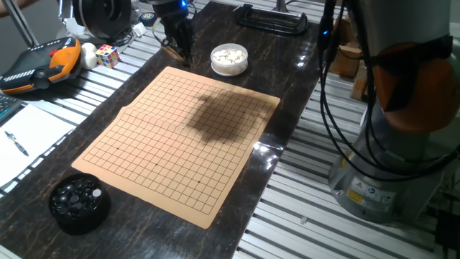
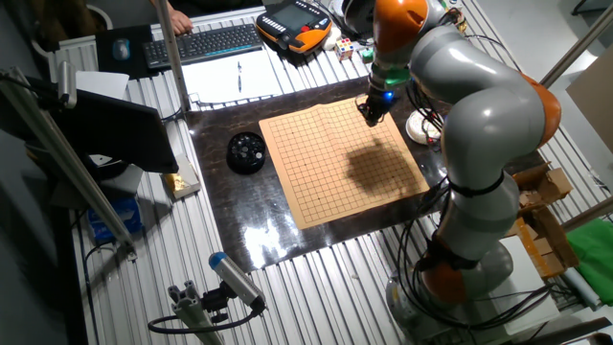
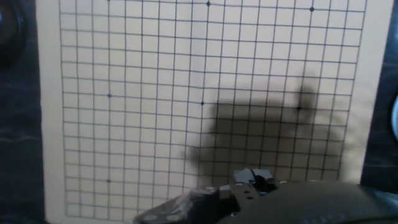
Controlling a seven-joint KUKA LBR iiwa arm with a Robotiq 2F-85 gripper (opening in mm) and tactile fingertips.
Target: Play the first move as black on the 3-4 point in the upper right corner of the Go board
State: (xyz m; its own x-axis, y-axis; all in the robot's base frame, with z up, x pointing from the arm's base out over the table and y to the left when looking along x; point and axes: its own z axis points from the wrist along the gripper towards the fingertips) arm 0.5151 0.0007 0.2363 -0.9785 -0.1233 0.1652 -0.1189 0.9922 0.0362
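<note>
The tan Go board [image 1: 172, 137] lies in the middle of the dark table, and I see no stones on its grid. My gripper [image 1: 177, 52] hangs over the board's far corner, close to the white-stone bowl. In the other fixed view the gripper [image 2: 372, 115] is above the board [image 2: 326, 172] at its far edge. In the hand view the gripper [image 3: 252, 177] shows only as a dark blur at the bottom, over the board [image 3: 124, 93]. I cannot tell whether a black stone sits between the fingers.
A black bowl [image 1: 79, 203] full of black stones stands at the board's near left corner. A white bowl [image 1: 229, 59] of white stones sits past the far edge. A Rubik's cube [image 1: 108, 55] and an orange teach pendant [image 1: 36, 68] lie at the far left. The robot base [image 1: 388, 165] stands on the right.
</note>
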